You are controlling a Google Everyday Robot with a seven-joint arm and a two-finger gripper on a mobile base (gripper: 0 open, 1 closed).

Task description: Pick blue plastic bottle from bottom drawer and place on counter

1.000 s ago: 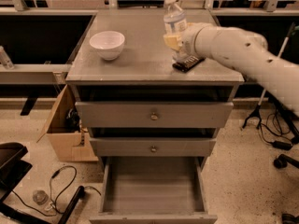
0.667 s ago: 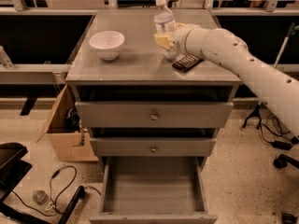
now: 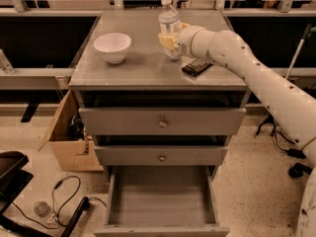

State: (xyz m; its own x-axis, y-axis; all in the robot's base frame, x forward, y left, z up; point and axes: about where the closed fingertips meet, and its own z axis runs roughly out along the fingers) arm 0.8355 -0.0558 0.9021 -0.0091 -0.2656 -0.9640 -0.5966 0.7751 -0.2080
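Note:
The blue plastic bottle [image 3: 169, 24], clear with a white cap, stands upright near the middle of the counter [image 3: 143, 68]. My gripper [image 3: 170, 39] reaches in from the right on a white arm and is shut on the bottle's lower half with yellowish fingers [image 3: 165, 41]. The bottle's base seems to rest on the counter or sits just above it. The bottom drawer [image 3: 163, 201] is pulled open below, its grey inside bare.
A white bowl [image 3: 112, 47] sits at the counter's left. A small black device [image 3: 196, 66] lies right of the bottle. Two upper drawers with knobs [image 3: 162, 123] are slightly open. A cardboard box [image 3: 69, 137] and black cables [image 3: 64, 201] lie on the floor at left.
My gripper has carried the bottle leftward and a little toward the back across the counter, from above the black device to the counter's middle.

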